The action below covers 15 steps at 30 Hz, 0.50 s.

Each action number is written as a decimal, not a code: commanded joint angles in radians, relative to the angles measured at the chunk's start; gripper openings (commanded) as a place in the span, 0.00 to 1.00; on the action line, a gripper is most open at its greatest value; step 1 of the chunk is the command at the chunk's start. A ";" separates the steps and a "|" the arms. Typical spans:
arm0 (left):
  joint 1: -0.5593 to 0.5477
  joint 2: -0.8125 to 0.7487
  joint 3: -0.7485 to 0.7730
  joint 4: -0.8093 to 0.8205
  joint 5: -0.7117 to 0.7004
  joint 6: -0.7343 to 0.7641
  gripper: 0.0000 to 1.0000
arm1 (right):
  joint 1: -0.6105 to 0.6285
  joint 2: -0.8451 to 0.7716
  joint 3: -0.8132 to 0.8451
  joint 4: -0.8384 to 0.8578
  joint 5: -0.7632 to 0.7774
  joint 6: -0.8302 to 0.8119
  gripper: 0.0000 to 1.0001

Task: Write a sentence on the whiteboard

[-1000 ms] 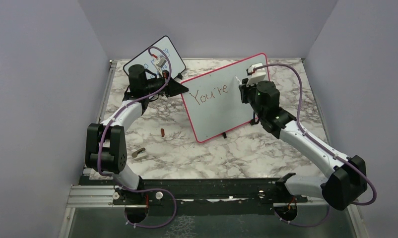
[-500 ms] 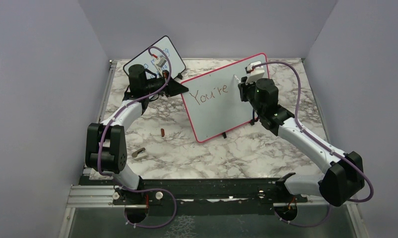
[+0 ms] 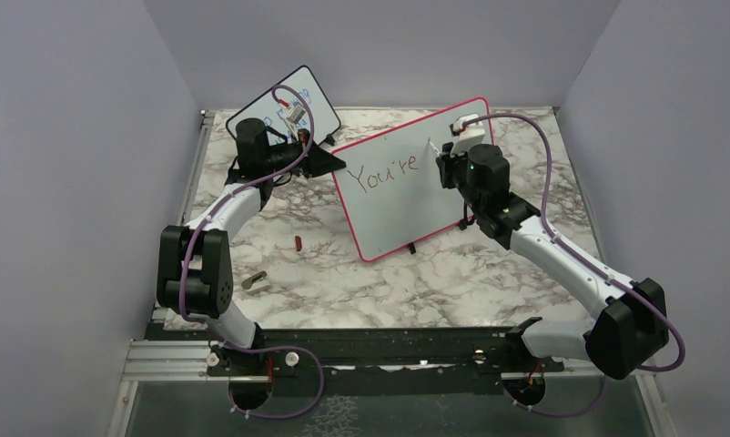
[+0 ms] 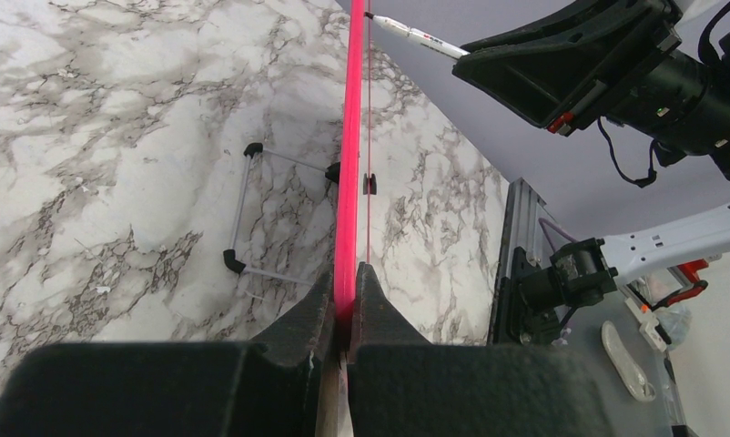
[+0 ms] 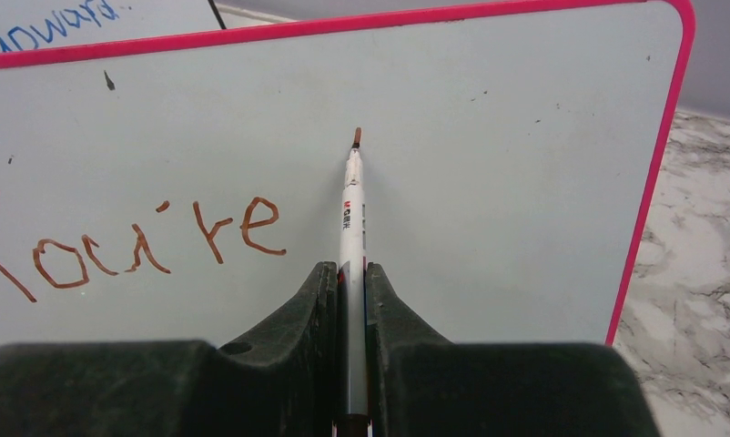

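Observation:
The whiteboard (image 3: 398,205) with the red-pink frame stands tilted mid-table. In the right wrist view it (image 5: 489,109) fills the frame. Brownish-red letters "You're" (image 3: 388,172) are on its upper left, also in the right wrist view (image 5: 134,246). My left gripper (image 3: 336,166) is shut on the board's left edge; the left wrist view shows the pink frame (image 4: 350,164) pinched between the jaws (image 4: 346,282). My right gripper (image 3: 441,164) is shut on a white marker (image 5: 351,237); its brown tip (image 5: 357,138) points at the board, right of the "e" and higher. I cannot tell if it touches.
A smaller black-framed board (image 3: 293,107) with blue writing leans at the back left. A red marker cap (image 3: 299,242) and a small grey piece (image 3: 253,279) lie on the marble table (image 3: 343,282). The board's black feet (image 3: 412,247) rest on the table. Purple walls enclose the area.
The right gripper with the marker has shifted slightly down and to the left along the board. The left arm and the board have not moved. No new letter shows.

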 commanded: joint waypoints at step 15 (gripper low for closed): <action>-0.015 0.026 0.006 -0.029 0.048 0.014 0.00 | -0.007 -0.044 -0.059 -0.149 -0.053 0.049 0.01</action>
